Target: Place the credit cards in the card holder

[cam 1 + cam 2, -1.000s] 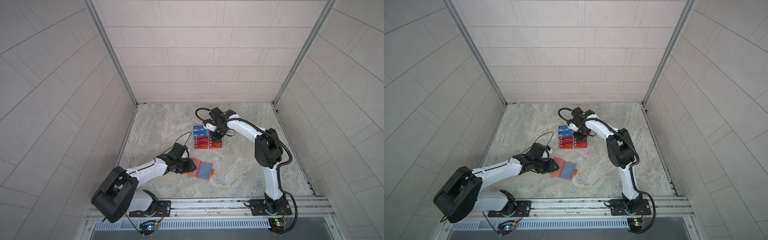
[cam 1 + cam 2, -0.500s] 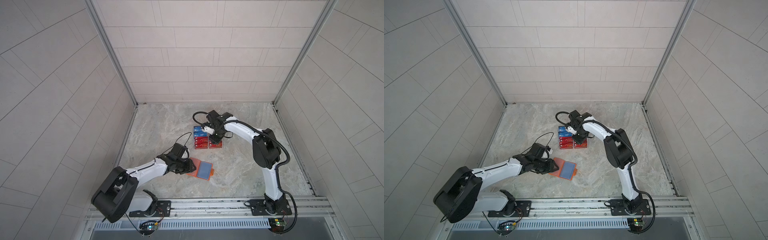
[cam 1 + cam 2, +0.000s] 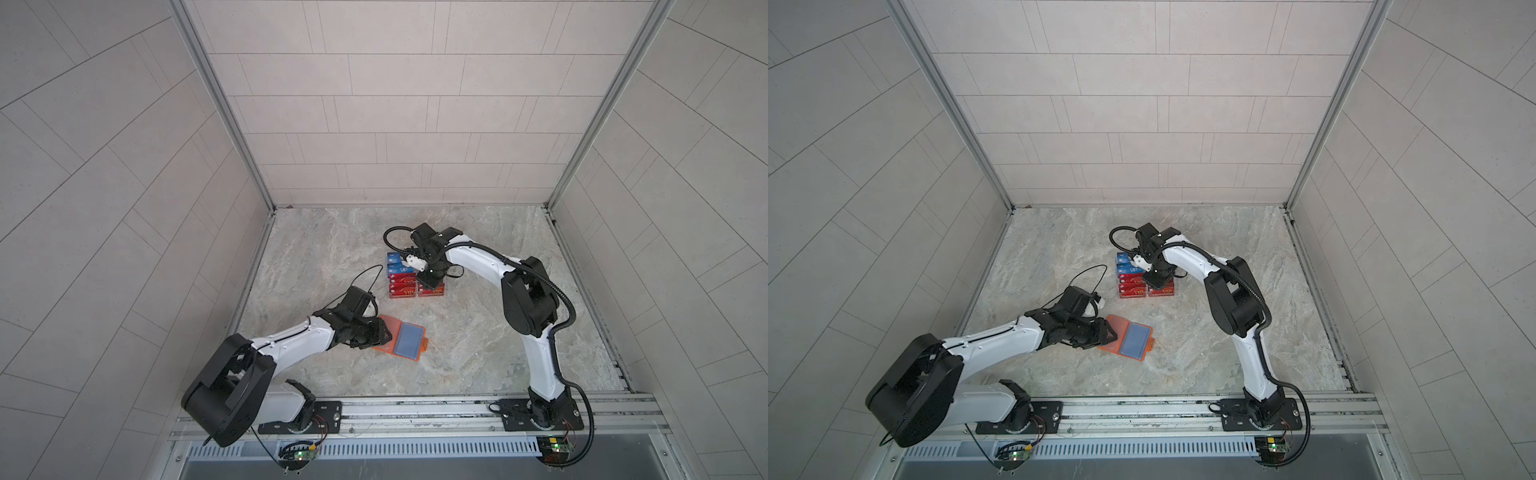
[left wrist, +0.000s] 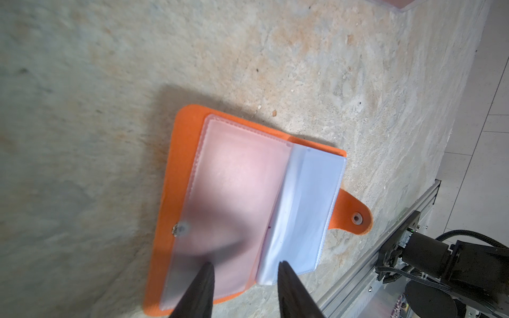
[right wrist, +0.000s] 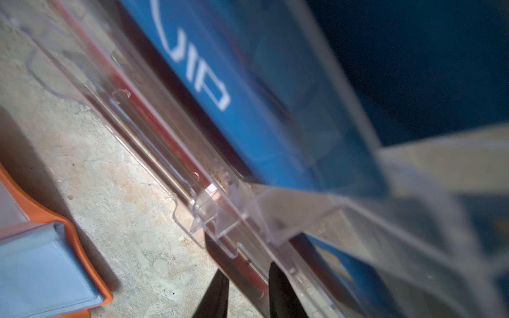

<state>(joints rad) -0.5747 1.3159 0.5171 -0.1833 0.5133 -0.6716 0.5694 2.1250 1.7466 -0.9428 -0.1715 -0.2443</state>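
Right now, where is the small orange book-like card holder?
The orange card holder lies open, left of centre in both top views, at the left gripper.

In both top views, three walls of pale grey-beige tile close in the space. The back wall (image 3: pixel 399 124) is laid in staggered level courses, while the joints of the left wall (image 3: pixel 104 187) and right wall (image 3: pixel 685 208) run slantwise. Aluminium posts (image 3: pixel 220 104) stand in the two back corners. The desk (image 3: pixel 478 332) has a marbled stone look, beige veined with grey. A metal rail (image 3: pixel 415 409) runs along its near edge, with a slotted grille (image 3: pixel 415 449) below it. The light is soft and even, seemingly from above.
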